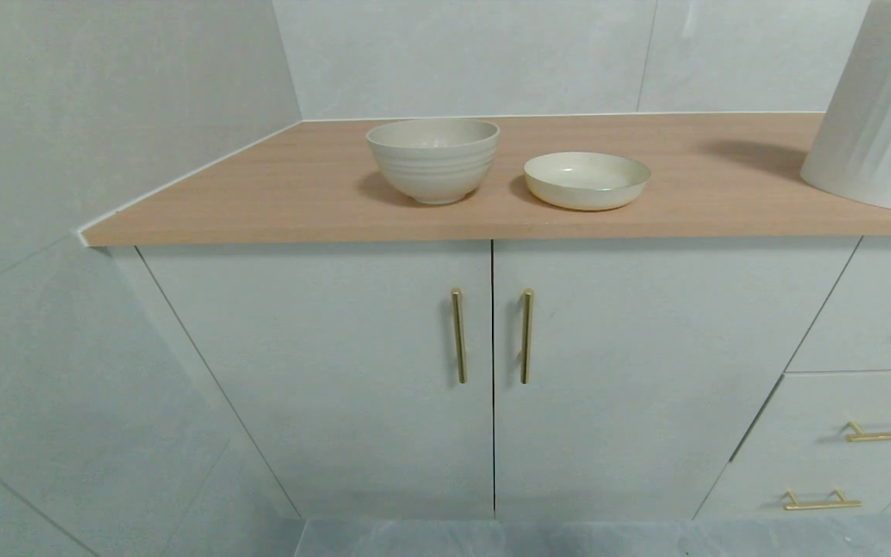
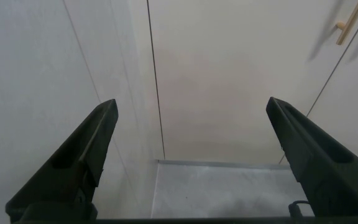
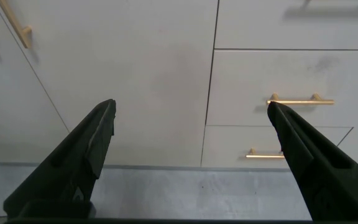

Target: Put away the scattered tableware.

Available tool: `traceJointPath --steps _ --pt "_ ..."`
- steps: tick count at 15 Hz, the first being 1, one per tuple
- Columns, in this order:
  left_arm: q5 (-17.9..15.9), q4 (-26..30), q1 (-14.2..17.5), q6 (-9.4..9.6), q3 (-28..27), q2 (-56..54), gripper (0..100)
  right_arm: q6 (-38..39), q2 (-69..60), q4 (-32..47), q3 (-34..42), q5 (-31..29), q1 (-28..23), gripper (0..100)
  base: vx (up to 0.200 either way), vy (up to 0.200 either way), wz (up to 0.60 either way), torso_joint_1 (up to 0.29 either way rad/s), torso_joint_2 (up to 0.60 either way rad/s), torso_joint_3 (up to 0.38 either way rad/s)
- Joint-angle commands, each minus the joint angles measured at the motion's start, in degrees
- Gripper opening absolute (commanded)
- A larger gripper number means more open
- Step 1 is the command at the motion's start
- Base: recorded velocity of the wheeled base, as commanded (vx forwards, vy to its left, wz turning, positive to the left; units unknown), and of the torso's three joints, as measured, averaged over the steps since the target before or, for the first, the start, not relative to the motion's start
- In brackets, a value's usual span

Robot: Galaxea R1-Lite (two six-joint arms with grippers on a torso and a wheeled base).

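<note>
Sitting on the counter (image 1: 298, 193), the bowl (image 1: 433, 158) and the dish (image 1: 586, 179) stand side by side, near each other but not touching. The bowl is deep and ribbed and lies to the left; the dish is shallow and pale. Both are upright and neither is held. Farther right on the counter stands a tall white fluted vessel (image 1: 879, 116), well apart from the dish.

Under the counter two doors (image 1: 337, 371) are shut, and their gold handles (image 1: 458, 336) hang just beside the middle seam. To the right are drawers (image 1: 840, 433) with short gold pulls.

The left gripper (image 2: 191, 102) is held low in front of the left door, aimed at the cabinet front just above the floor (image 2: 229, 186). Its dark fingers (image 2: 86, 155) are spread wide with nothing between them.

The right gripper (image 3: 191, 104) is also held low, facing the drawer stack, with a pull (image 3: 300, 101) beyond it. Its fingers (image 3: 79, 155) are likewise parted and empty. Both arms seem to hang well below counter level, though the wrist views do not show how far they are from the cabinet.
</note>
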State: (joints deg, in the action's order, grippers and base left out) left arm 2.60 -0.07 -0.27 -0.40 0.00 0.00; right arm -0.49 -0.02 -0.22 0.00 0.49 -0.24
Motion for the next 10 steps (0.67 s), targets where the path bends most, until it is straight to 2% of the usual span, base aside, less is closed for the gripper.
traceJointPath --steps 1,7,8,9,10 --pt "0.0 0.0 0.0 -0.04 0.0 0.0 100 0.0 0.0 0.0 0.0 0.0 0.1 100 0.000 0.000 0.00 0.000 0.00 0.000" --pt "0.0 0.0 0.0 0.31 0.0 0.0 100 0.0 0.0 -0.2 -0.4 0.2 0.1 100 0.000 0.000 0.00 0.000 0.00 0.000" --pt "0.0 0.0 0.0 0.23 0.0 0.0 100 2.4 0.8 -0.7 -7.7 0.7 0.4 100 0.000 0.000 0.00 0.000 0.00 0.000" --pt "0.0 0.0 0.0 0.23 0.0 0.0 100 3.2 3.5 0.4 -11.7 2.5 1.2 100 0.000 0.000 0.00 0.000 0.00 0.000" --pt "0.0 0.0 0.0 0.14 0.0 0.0 100 2.3 7.1 0.8 -12.0 5.6 2.0 100 0.000 0.000 0.00 0.000 0.00 0.000"
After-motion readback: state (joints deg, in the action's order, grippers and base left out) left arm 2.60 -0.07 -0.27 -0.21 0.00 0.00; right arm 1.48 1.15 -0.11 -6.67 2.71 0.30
